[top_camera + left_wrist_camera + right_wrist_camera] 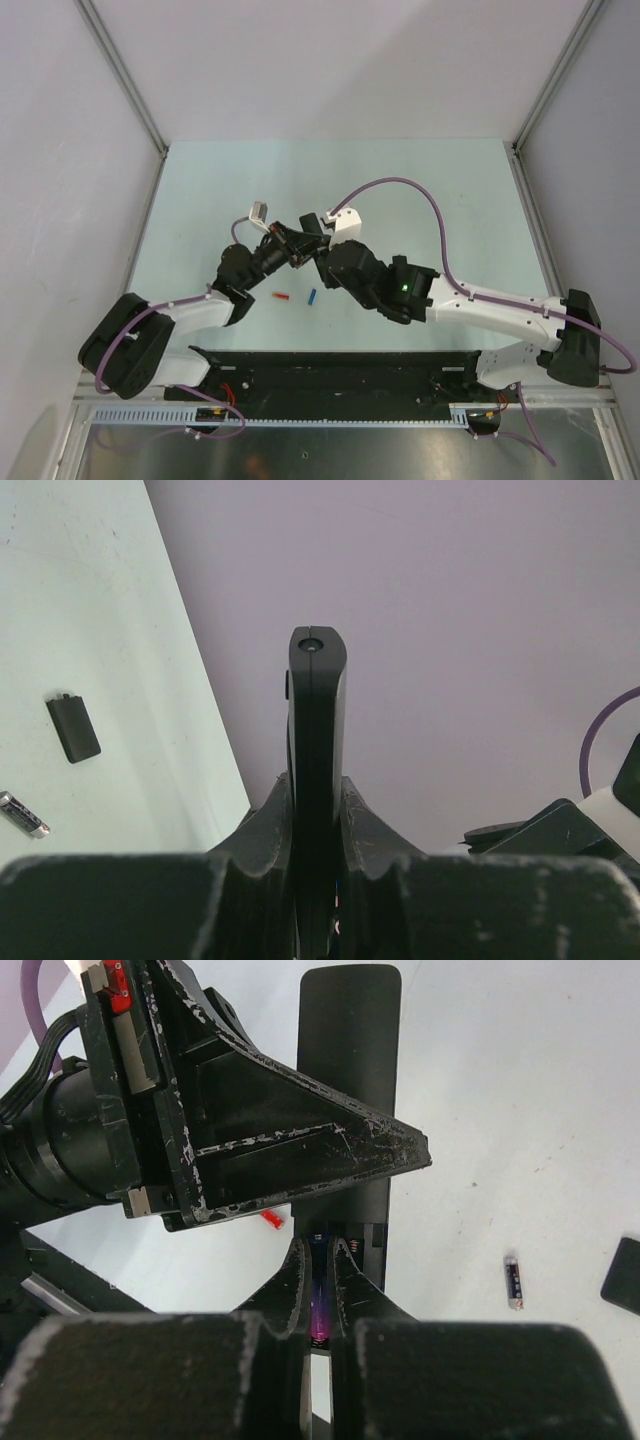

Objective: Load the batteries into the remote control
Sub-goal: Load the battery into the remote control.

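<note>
My left gripper [317, 785] is shut on the remote control [317, 710], a slim black bar held edge-on above the table. In the right wrist view the remote [350, 1030] stands behind the left gripper's finger [290, 1150], with its battery recess facing me. My right gripper [320, 1252] is shut on a battery [320, 1295], a slim dark cylinder with a purple sheen, its tip at the recess. A second battery [513, 1282] lies on the table, blue in the top view [312, 297]. The two grippers [292, 248] [316, 246] meet at mid-table.
The black battery cover [73, 728] lies flat on the table, also at the right edge of the right wrist view [625, 1275]. A small red piece [282, 296] lies beside the loose battery. Grey walls enclose the pale green table [430, 200].
</note>
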`<state>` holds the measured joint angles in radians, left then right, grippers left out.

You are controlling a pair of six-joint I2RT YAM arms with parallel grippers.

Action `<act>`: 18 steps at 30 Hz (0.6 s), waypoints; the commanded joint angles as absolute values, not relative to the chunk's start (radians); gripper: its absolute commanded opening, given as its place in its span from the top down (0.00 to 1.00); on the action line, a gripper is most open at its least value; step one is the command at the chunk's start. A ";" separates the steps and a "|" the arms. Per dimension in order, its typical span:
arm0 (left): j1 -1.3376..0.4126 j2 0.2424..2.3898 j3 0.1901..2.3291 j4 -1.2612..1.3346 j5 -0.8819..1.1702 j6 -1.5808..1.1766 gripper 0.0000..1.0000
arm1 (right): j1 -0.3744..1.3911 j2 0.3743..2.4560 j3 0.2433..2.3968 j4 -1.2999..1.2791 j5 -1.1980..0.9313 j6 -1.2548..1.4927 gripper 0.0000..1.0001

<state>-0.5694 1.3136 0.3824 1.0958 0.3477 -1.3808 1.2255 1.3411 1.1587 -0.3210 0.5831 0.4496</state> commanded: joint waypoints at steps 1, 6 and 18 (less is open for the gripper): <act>-0.566 1.259 0.429 1.180 0.308 -1.388 1.00 | 1.213 1.379 1.198 -0.399 0.439 0.535 1.00; -0.566 1.240 0.430 1.181 0.311 -1.393 1.00 | 1.187 1.402 1.204 -0.433 0.390 0.566 1.00; -0.566 1.201 0.453 1.198 0.322 -1.413 1.00 | 1.161 1.486 1.258 -0.518 0.305 0.583 1.00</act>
<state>-0.5545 1.2720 0.3820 1.0016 0.3195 -1.3537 1.1519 1.4162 1.2510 -0.4229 0.4461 0.5499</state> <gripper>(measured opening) 0.177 0.033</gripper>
